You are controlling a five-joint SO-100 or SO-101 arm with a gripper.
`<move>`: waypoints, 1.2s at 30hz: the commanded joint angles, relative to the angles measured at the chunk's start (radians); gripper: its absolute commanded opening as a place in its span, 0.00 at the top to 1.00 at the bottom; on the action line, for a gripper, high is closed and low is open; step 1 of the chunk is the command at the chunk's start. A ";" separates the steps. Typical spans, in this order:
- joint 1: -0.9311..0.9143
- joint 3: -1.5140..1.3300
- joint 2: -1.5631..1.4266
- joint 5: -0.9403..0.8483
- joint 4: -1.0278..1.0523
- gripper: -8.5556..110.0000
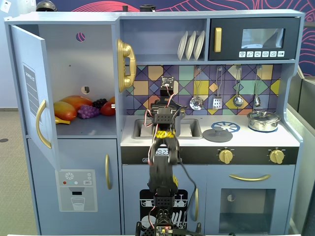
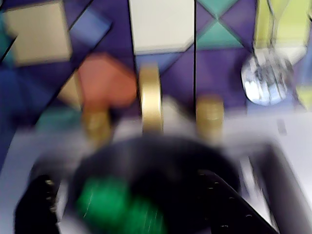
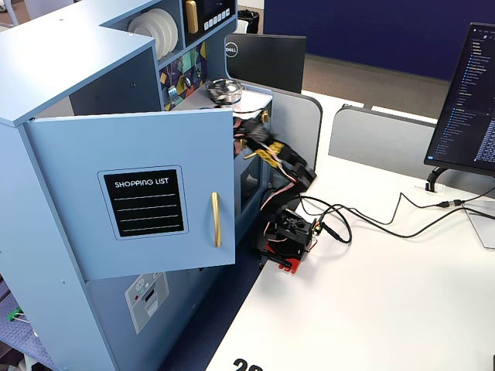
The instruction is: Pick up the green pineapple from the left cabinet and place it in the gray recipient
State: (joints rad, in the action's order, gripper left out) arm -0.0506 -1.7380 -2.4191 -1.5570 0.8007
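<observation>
Your wrist view is badly smeared, but it shows a bright green, bumpy blob, the green pineapple, low in the frame inside a dark round rim that looks like the gray recipient. A black finger of the gripper runs along the right of the pineapple, another dark part sits at lower left, and you cannot tell whether the fingers are clamped on the fruit or merely beside it. Behind the rim stand three blurry gold tap pieces against the mosaic backsplash.

In the front fixed view the arm hides the sink area, so neither pineapple nor pot shows there. You do see the left cabinet, smooth pale blue, with its door swung open and a curved gold handle on it. On its shelf lie glossy orange and yellow fruits and a knobbly purple grape bunch. A shiny steel lidded pot sits on the right of the counter.

The side fixed view adds the white desk, the arm's base with trailing black cables, and the door's outer face with a "SHOPPING LIST" panel.
</observation>
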 commanded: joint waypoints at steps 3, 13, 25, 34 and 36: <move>-0.028 -0.287 -0.443 -0.020 0.433 0.81; 0.000 -0.946 -0.448 -0.061 0.287 0.93; 0.055 -1.262 -0.618 0.018 0.376 0.93; 0.084 -1.264 -0.758 0.048 0.729 0.93; 0.086 -1.264 -0.758 0.051 0.729 0.93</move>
State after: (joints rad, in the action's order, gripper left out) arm 0.0199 -3.0020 -3.1815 -1.5386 1.3545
